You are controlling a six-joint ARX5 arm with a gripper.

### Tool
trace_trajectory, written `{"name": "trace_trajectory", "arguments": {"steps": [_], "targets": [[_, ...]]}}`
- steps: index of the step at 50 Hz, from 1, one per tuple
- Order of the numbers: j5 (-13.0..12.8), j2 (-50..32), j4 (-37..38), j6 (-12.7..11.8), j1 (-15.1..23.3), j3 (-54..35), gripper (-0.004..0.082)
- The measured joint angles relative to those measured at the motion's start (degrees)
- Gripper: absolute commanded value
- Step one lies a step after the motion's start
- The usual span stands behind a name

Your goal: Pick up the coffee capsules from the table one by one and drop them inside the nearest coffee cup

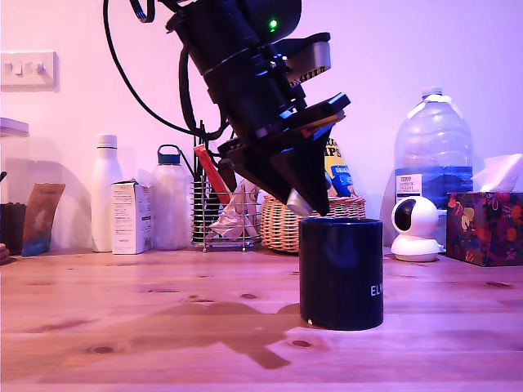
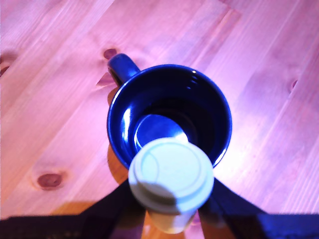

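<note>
Pale coffee capsule point(image 2: 171, 177) clamped in gripper point(image 1: 304, 204), jaws closed on it, above coffee cup point(image 1: 341, 273) rim.

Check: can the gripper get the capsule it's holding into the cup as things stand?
Probably yes. The gripper holds the capsule just above the cup's open rim. The wrist view shows the capsule over the near edge, with nothing between it and the dark interior.

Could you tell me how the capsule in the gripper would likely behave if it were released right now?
The capsule hangs over the cup rim, so it would probably drop inside. Being small, it seems light. Its round, tapered shape suggests it could roll if it missed and hit the table.
</note>
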Motion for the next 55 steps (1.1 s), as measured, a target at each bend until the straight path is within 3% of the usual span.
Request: {"name": "trace_trajectory", "arguments": {"steps": [36, 55], "targets": [[0.1, -0.3, 3.3, 0.0, 0.1, 2.4, 0.0178], [1.8, -0.3, 0.4, 0.0, 0.1, 3.5, 0.0178]]}}
